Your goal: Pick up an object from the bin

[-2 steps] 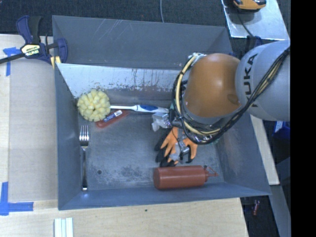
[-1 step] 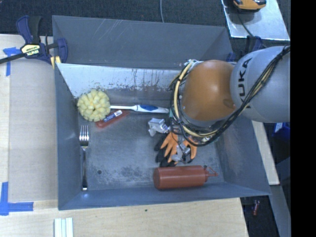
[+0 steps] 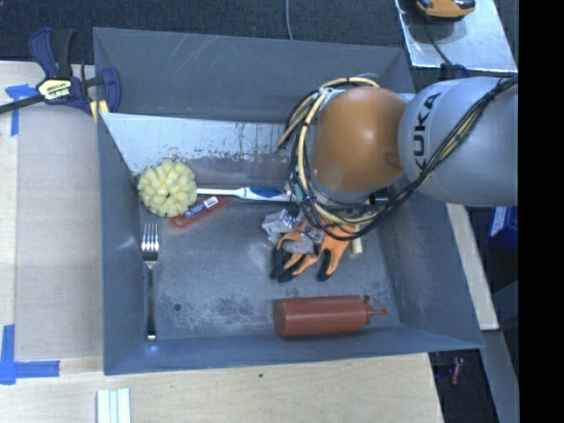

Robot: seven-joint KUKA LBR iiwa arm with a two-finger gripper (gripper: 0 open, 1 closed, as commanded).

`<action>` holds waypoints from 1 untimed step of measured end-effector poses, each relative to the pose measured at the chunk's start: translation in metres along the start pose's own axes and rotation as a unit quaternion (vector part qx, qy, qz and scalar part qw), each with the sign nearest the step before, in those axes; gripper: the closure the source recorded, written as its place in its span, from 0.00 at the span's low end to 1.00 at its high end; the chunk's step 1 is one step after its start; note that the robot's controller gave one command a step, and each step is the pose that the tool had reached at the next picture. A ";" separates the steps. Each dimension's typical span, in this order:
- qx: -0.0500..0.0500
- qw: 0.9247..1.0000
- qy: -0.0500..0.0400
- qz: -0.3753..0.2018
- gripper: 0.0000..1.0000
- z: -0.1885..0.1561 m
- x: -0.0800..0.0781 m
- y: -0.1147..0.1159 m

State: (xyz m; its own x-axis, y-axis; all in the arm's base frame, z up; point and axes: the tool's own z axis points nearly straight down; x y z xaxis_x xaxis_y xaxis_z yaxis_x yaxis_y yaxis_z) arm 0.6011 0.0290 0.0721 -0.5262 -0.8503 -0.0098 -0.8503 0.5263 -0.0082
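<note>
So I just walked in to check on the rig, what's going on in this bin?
The arm reaches in from the right, its gripper low over an orange-and-black thing at the middle of the grey bin. Whether it holds anything is unclear. A brown bottle, fork, yellow knobbly ball and toothbrush lie apart around it.

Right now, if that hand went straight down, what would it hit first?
Probably the orange-and-black thing lying mid-bin right under the hand, beside a crumpled silvery scrap, though depth is unclear from above.
</note>
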 end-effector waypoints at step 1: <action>0.000 1.000 0.000 0.001 1.00 0.000 0.000 0.000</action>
State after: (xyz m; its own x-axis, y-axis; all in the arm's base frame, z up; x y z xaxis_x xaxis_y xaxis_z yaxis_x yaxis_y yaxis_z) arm 0.6012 0.0290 0.0722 -0.5274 -0.8496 -0.0097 -0.8495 0.5275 -0.0074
